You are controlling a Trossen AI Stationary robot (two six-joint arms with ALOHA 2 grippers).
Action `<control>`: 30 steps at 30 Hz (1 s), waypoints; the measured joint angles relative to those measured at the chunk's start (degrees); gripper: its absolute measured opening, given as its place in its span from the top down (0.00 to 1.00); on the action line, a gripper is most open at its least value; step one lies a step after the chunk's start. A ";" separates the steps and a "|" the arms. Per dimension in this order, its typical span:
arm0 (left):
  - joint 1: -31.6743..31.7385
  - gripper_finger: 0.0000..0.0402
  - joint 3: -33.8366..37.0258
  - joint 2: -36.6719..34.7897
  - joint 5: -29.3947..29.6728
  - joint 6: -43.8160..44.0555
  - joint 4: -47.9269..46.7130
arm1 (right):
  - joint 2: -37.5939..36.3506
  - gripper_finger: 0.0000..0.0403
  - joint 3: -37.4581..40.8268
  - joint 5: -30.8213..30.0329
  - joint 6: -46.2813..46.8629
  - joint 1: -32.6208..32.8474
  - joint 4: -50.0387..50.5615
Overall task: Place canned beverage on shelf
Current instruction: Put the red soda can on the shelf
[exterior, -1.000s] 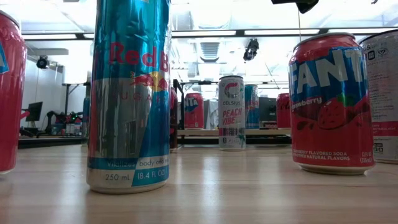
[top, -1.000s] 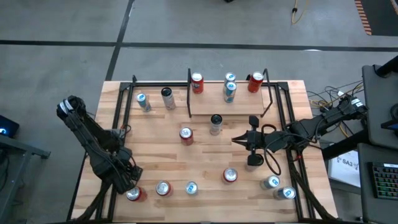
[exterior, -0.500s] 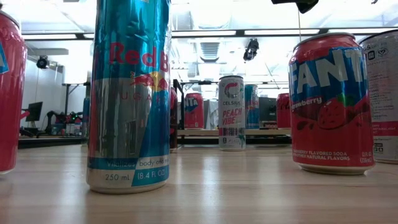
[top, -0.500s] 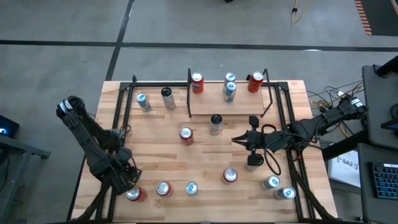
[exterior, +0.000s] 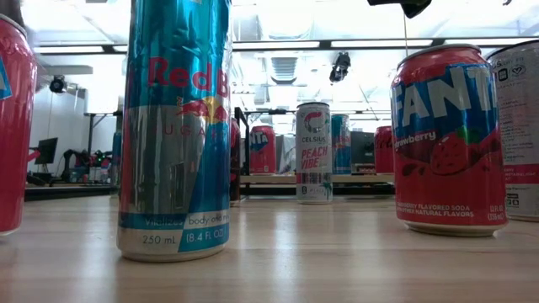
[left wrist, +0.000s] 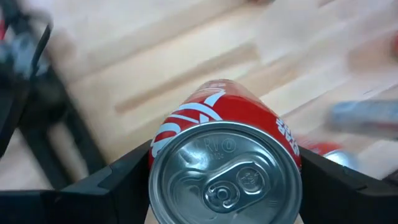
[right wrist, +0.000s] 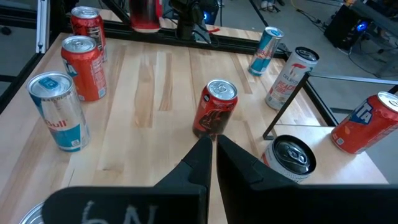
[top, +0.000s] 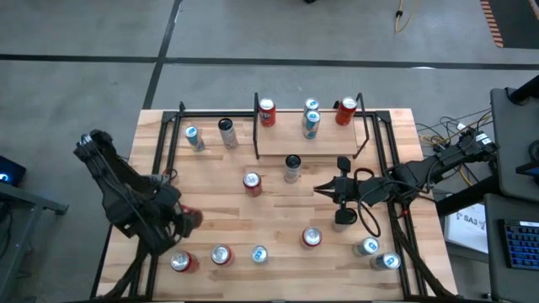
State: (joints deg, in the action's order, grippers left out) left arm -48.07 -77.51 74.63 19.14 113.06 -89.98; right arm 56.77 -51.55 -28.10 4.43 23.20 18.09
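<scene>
At the lower left of the high view, the left pincer (top: 181, 220) is clamped on a red cola can (left wrist: 224, 163); the left wrist view shows the can's silver top filling the space between the two dark fingers, with the counter (top: 278, 215) blurred behind it. The can seems to be lifted clear of the wood, though I cannot be sure of that. So the pickup looks done, while the carry and the set-down are still ahead.

Along the lower edge of the high view, several more cans wait in a loose row, among them a red can (top: 181, 263) just below the left pincer. Toward the middle stand another red can (top: 251, 182) and a white can (top: 292, 166) with a black top.

At centre right, the right pincer (top: 322, 190) rests idle over the counter, its fingers together on nothing.

Farthest off, at the upper centre of the high view, the shelf (top: 286, 135) already carries four cans. The held can is well apart from it, so most of the travel remains.
</scene>
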 joint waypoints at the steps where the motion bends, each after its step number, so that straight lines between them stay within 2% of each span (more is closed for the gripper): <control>1: 1.02 0.28 -0.91 0.02 1.25 -1.83 -0.03 | 0.00 0.97 0.00 0.00 0.00 0.01 0.01; 6: 7.99 0.28 -5.86 0.05 5.41 -13.37 0.21 | 0.00 0.97 0.00 0.01 0.02 0.00 -0.01; 9: 12.62 0.28 -9.00 0.32 8.00 -24.86 2.79 | 0.00 0.97 0.00 0.01 0.02 0.00 -0.01; 14: 18.77 0.28 -13.91 2.56 8.70 -56.29 14.99 | 0.00 0.97 0.00 0.01 0.02 0.00 -0.01; 18: 19.71 0.28 -16.15 5.70 2.25 -91.20 29.43 | 0.00 0.97 0.00 0.13 0.03 0.01 -0.01; 21: 20.23 0.28 -17.84 9.04 0.29 -107.86 35.32 | 0.00 0.97 0.00 2.31 0.62 0.00 -0.49; 27: 23.57 0.28 -22.73 16.82 1.83 -124.48 34.88 | 0.00 0.97 0.25 3.24 2.06 0.02 -2.76; 30: 25.25 0.28 -24.05 20.14 -0.08 -130.21 34.77 | 0.00 0.97 0.68 3.18 3.22 0.02 -5.18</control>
State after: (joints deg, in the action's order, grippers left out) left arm -22.81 -101.55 94.76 19.05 -17.15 -55.21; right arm 56.77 -50.87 -24.92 7.64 23.22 12.91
